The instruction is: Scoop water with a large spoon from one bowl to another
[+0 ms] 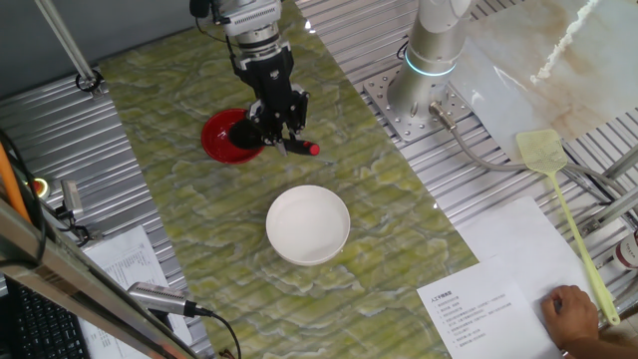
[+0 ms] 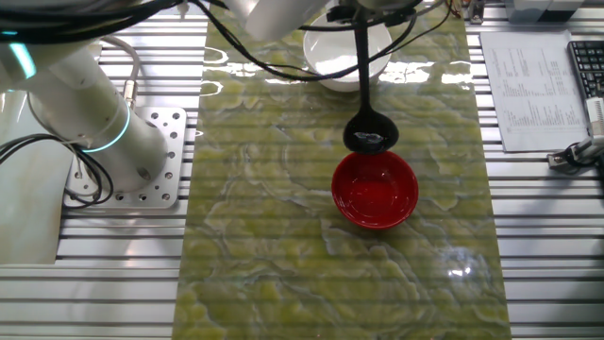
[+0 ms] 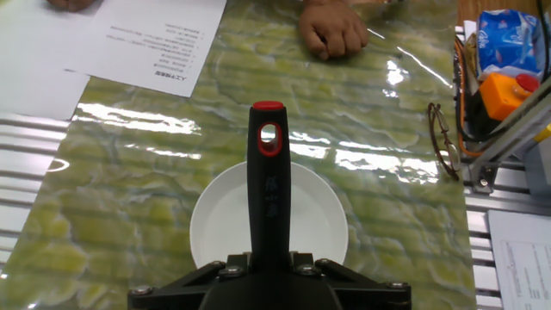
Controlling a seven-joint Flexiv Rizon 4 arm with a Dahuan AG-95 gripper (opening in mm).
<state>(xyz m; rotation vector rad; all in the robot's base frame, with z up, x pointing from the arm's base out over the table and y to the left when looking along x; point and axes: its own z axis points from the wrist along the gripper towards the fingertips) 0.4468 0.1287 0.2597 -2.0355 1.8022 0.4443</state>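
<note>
Ladle of black plastic [image 2: 368, 113], with a round deep head and a long thin handle tipped red, hangs with its head just above the far rim of the red round bowl [image 2: 376, 192] in the other fixed view. A glint shows inside the head; whether it carries water cannot be told. Clear liquid [image 2: 377, 189] glistens in the red bowl. In the hand view the handle runs straight out from the gripper, its red tip and hanging hole pointing over the white round bowl [image 3: 215, 232], which looks dry. The black two-finger gripper [image 1: 274, 118] is pressed together on the handle, pinching it toward the red-tipped end, as seen in the one fixed view.

Both bowls stand apart on the green marbled tabletop [image 1: 179, 120], the white one nearer the paper sheets. The arm's silver base [image 1: 429, 60] is bolted to a slatted metal surface beside the mat. A yellow-green fly swatter [image 1: 558, 189] lies on the white sheets to the side. A person's hand [image 1: 571, 314] rests on a printed sheet [image 1: 469, 309] at the edge.
</note>
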